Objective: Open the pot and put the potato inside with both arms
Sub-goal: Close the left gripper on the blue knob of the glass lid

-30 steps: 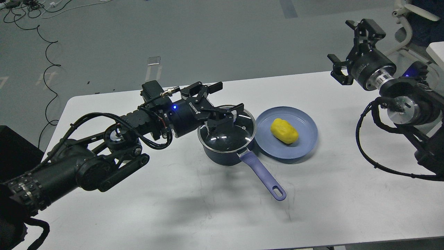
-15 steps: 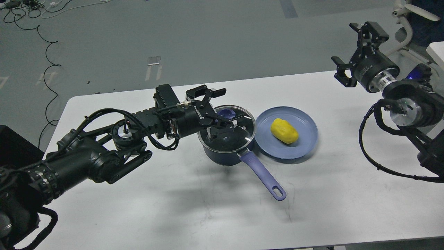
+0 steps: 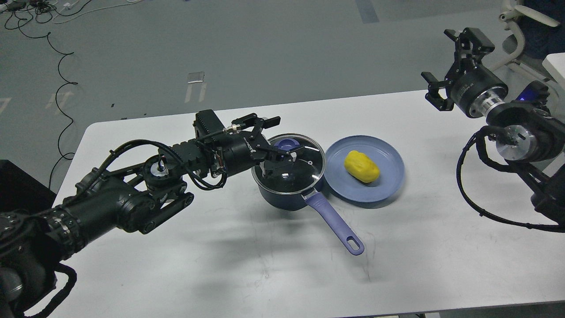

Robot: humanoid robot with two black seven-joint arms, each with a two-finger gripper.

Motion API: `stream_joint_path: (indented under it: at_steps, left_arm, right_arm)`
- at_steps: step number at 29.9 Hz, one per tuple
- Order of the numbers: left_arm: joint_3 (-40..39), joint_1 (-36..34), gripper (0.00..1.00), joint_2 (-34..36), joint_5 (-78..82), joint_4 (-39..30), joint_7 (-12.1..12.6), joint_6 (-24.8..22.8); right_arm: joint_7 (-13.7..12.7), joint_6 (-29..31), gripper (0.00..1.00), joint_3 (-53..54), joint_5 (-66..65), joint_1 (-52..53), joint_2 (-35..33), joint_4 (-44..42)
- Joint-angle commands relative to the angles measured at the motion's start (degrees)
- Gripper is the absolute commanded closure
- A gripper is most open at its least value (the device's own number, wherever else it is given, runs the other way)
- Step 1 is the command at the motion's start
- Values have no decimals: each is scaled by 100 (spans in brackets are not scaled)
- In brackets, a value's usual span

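Observation:
A dark blue pot (image 3: 282, 196) with a purple handle (image 3: 336, 224) stands mid-table, covered by a glass lid (image 3: 300, 170) with a blue knob (image 3: 287, 143). My left gripper (image 3: 283, 138) is open and low over the lid's left side. Its fingertips (image 3: 274, 119) reach to either side of the knob, and I cannot tell if they touch it. A yellow potato (image 3: 362, 166) lies on a blue plate (image 3: 388, 183) right of the pot. My right gripper (image 3: 450, 59) is open and empty, raised above the table's far right corner.
The white table (image 3: 247, 265) has free room in front of the pot and plate. A white chair (image 3: 516, 26) stands behind the right arm. Cables lie on the grey floor (image 3: 57, 66) at far left.
My left gripper has dropped lower, uncovering the blue knob. My right gripper moved a little to the right and then held still.

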Motion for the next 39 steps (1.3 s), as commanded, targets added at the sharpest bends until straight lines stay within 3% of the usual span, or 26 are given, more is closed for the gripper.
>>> stream_joint_path:
  at_steps: [1,39]
  left_arm:
    - [106,-10,2,-18,36,29,-1,13]
    - [397,-1,4,-265,-70,486,-1,153]
  right_arm:
    - [0,-24,0,-14,0,-9,-14,-8]
    - [0,-59,0,-84,-18,-88,-23,-96]
